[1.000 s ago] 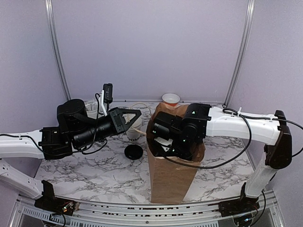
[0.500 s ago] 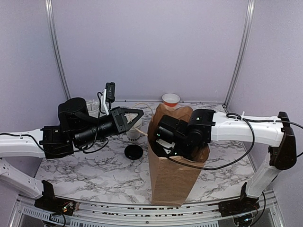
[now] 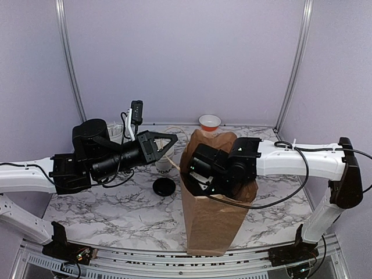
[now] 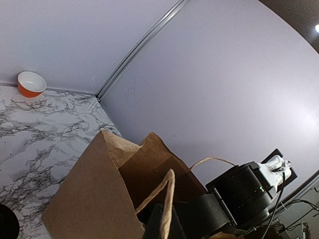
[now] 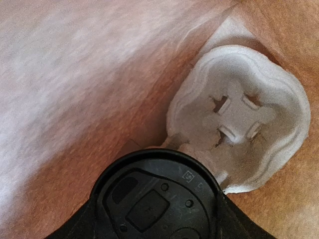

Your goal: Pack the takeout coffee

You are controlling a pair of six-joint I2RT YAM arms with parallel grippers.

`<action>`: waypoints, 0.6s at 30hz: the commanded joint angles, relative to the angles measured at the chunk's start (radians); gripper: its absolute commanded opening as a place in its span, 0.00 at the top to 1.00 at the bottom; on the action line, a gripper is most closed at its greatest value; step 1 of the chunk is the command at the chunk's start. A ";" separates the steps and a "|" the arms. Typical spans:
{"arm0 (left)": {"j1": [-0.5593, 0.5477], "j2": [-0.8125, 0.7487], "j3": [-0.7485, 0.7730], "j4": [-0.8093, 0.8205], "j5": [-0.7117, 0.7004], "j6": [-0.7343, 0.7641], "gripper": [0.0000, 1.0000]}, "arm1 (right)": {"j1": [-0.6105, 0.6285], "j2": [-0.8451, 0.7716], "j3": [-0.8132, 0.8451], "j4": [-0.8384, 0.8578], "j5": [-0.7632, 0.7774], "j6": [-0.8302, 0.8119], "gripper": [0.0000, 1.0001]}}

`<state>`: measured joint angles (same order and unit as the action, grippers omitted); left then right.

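The takeout coffee shows in the right wrist view as a round black lid (image 5: 154,199); the cup's side is hidden. My right gripper (image 5: 155,221) is shut on it, dark fingers at both sides of the lid, low inside the brown paper bag (image 3: 212,226). A white pulp cup holder (image 5: 239,109) lies on the bag's floor just beyond the lid. In the top view the right gripper (image 3: 203,174) reaches into the bag's mouth. My left gripper (image 3: 165,144) is shut on the bag's paper handle (image 4: 169,194) at the bag's left rim.
A second white cup with black lettering (image 3: 164,165), without a lid, stands left of the bag, with a loose black lid (image 3: 164,186) on the marble in front of it. An orange-and-white bowl (image 3: 210,121) sits at the back wall. A pale container (image 3: 114,131) stands back left.
The right gripper has shifted a little left and lower in the bag with the cup. The left gripper has edged right with the handle.
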<state>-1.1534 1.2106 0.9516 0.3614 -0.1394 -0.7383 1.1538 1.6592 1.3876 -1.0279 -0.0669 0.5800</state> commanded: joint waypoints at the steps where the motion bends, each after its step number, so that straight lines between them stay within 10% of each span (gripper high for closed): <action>1: -0.005 0.009 0.035 -0.008 -0.004 0.017 1.00 | 0.020 0.045 -0.010 -0.084 0.014 0.003 0.61; 18: -0.005 0.006 0.047 -0.022 -0.029 0.026 1.00 | 0.021 0.015 0.081 -0.152 0.030 0.007 0.46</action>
<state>-1.1580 1.2133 0.9531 0.3508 -0.1413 -0.7319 1.1629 1.6741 1.4261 -1.1263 -0.0444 0.5797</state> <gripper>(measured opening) 0.012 0.695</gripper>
